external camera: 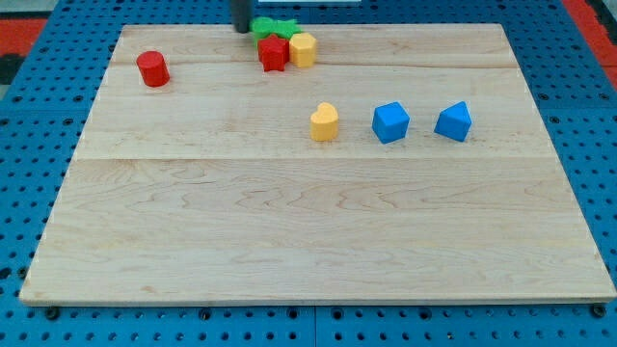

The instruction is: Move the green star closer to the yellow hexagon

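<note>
**Counter stock: blocks crowded at the top edge, wide room below**

- Counter (289, 241): pale wooden board on a blue perforated base. Its whole lower half carries nothing, and so does the strip along the view's right side.
- My tip (241, 30): dark rod entering from the view's top, its lower end at the top edge of the counter, just to the view's left of a round green block and touching or nearly touching it; contact cannot be judged. There is no pincer on this arm, only the rod, so no open or closed state applies.
- Green star (275, 27): at the very top edge of the counter, partly hidden behind the red star; almost no room remains above it.
- Red star (274, 54): directly below the green star, touching it.
- Yellow hexagon (304, 49): touching the red star on the view's right, just below and right of the green star.
- Red cylinder (152, 69): alone near the top left, well apart from the cluster.
- Yellow block (325, 122), rounded top: mid-counter, below the cluster.
- Blue cube (390, 122): near the yellow block's right.
- Second blue block (453, 121): further right, angular.
</note>
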Controlling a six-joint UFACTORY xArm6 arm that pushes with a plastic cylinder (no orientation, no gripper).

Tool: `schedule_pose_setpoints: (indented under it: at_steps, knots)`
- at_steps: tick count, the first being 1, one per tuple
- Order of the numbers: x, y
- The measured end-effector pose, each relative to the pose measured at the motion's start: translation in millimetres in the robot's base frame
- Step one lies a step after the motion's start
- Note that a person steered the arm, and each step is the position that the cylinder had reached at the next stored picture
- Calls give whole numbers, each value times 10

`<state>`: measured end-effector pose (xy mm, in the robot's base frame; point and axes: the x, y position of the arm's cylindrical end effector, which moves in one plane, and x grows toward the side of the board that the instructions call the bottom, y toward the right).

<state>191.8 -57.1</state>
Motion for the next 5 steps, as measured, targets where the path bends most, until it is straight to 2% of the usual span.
schedule_pose_setpoints:
  at_steps: [2,3,5]
  knots:
    - [8,796]
    - [140,1258]
    - [766,1087]
